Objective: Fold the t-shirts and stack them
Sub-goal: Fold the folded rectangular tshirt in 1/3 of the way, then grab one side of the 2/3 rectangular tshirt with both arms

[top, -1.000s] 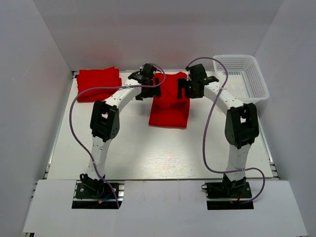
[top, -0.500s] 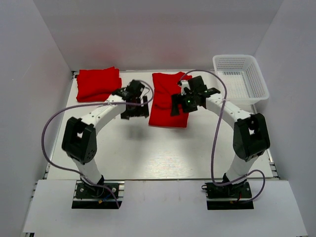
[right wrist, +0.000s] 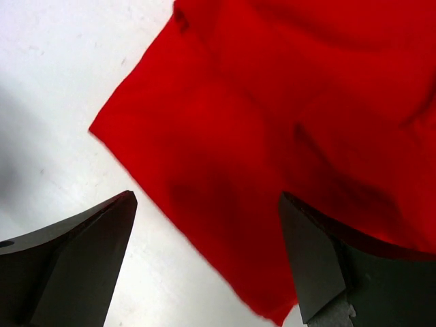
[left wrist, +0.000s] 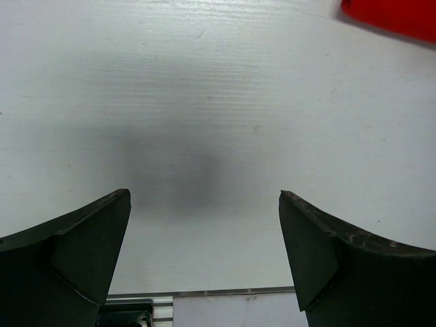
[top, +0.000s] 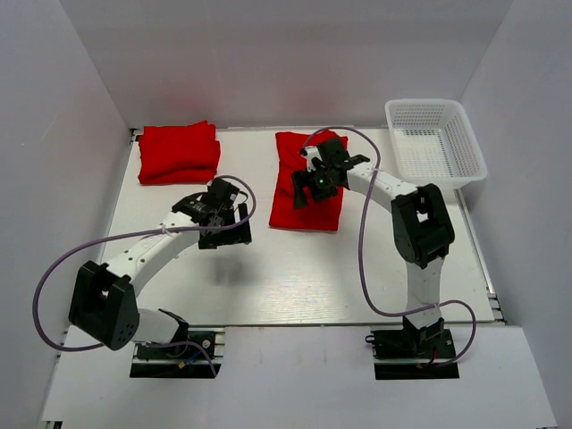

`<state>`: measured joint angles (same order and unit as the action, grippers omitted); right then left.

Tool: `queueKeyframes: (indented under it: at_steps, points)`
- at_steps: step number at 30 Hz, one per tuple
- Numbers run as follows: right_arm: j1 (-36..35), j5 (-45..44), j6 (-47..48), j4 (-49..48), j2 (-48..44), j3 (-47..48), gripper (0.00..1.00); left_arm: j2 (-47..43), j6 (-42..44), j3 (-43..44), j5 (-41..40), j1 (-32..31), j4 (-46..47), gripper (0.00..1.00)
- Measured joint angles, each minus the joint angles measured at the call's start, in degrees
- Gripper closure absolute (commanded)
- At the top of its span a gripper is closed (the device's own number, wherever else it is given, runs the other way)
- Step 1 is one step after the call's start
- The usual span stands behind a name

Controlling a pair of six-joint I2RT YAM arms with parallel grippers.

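Looking down, we find the left gripper (left wrist: 204, 197) released and empty over the white counter (left wrist: 204, 82), the right gripper (right wrist: 208, 196) released just above the folded bright red cloth t-shirt (top: 308, 210) at centre, and a second folded red t-shirt pile (top: 179, 152) in the far-left corner.

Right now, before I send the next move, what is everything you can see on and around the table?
folded t-shirt pile: one, red, far-left of table; number of shirts in it unclear
t-shirt: one, red, far centre, lying flat
mesh basket: one, white, far-right
table: one, white
cables: two, purple, one looped along each arm
arms: two, white and black, bases at near edge
left gripper: black, open, over bare table
right gripper: black, open, over the t-shirt's edge
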<state>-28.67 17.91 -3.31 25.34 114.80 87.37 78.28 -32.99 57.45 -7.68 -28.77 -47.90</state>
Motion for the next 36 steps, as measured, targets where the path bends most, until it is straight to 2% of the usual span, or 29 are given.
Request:
queueKeyframes:
  at_steps: [12,26,30,36]
  points:
    - [0.11,-3.54,0.66,-1.92,6.93,5.46,0.1,-1.14,-0.48,-1.11,-0.04,0.0,1.55,0.0]
    - [0.85,-17.0,-1.64,-9.11,10.05,14.32,0.1,2.05,1.01,0.59,-0.02,0.0,2.84,0.0]
    - [0.96,-20.28,-3.61,-9.79,5.22,8.07,0.1,5.05,2.32,3.13,0.17,0.0,4.07,0.0]
    - [0.96,-23.15,-8.44,-8.37,-14.62,-13.33,0.1,11.21,4.2,7.41,1.66,0.0,7.23,0.0]
